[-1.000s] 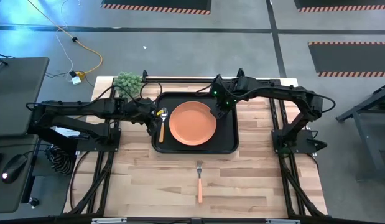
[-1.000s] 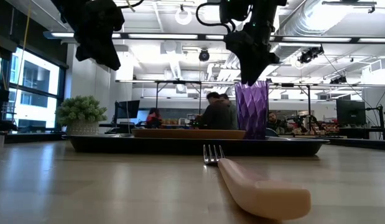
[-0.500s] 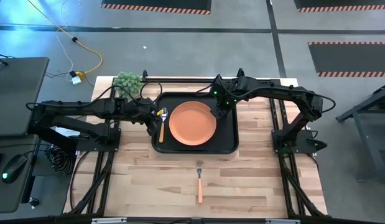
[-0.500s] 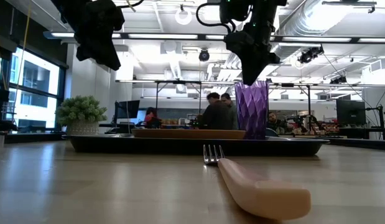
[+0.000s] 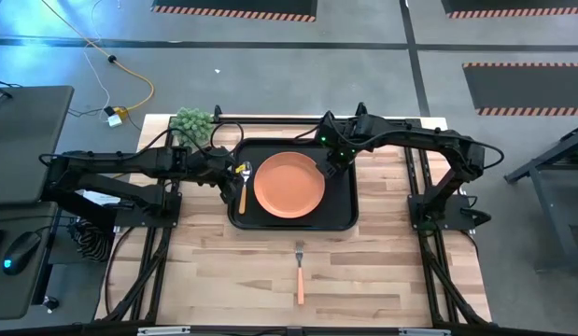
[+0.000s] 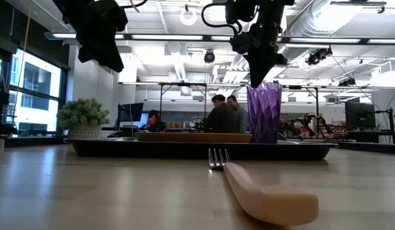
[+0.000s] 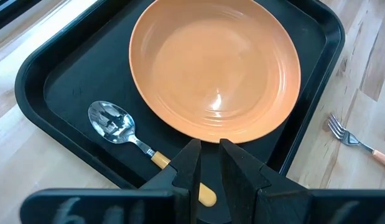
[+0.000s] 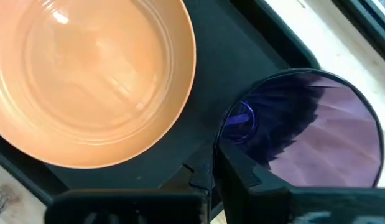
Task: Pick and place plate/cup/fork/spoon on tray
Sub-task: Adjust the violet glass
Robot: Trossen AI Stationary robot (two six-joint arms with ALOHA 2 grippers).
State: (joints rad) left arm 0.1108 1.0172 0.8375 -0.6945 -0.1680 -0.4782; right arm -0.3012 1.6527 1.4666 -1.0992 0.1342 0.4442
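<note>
Right pincer (image 5: pixel 331 164) grips the cup (image 6: pixel 263 112) by its rim, one finger inside, one outside, over the tray's (image 5: pixel 342 218) far right corner just beside the plate (image 5: pixel 289 185). In the low view we judge the cup tilted, base near the tray floor; whether it touches, we cannot tell. Left pincer (image 7: pixel 204 163) hangs nearly closed and empty over the spoon (image 7: pixel 120 127) handle at the tray's left side.

Tray: stiff, raised rim, an edge to clear on every entry. Plate: rigid, smooth, fills the middle, leaving only side strips. Cup: light, thin-walled, slick plastic we think, tippy, so the rim pinch suits it. Fork (image 5: pixel 300 271): alone on the desk (image 5: pixel 204 280), near side, well apart from the tray, open room all round. We judge it light, stiff, low-lying; take it mid-handle.
</note>
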